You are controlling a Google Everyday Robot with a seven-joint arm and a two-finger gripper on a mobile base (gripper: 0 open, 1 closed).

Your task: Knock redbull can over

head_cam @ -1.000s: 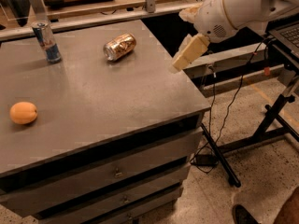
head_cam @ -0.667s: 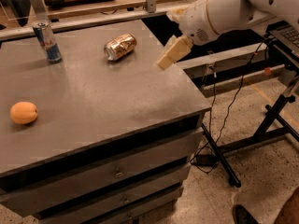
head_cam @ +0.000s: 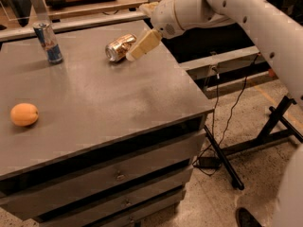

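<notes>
The redbull can (head_cam: 48, 42) stands upright at the far left of the grey tabletop (head_cam: 94, 98); it is slim, blue and silver with a silver top. My gripper (head_cam: 142, 46) hangs above the far middle of the table on the white arm (head_cam: 227, 8), its tan fingers pointing down and left. It is right next to a dented gold can (head_cam: 119, 47) lying on its side, and well to the right of the redbull can.
An orange (head_cam: 24, 114) sits near the table's left edge. The table is a drawer cabinet (head_cam: 113, 174). A black stand with cables (head_cam: 222, 145) is on the floor to the right. Shelving runs behind the table.
My gripper and arm have moved left across the far edge of the table, from beyond its right side to beside the gold can. The cans and orange have not moved.
</notes>
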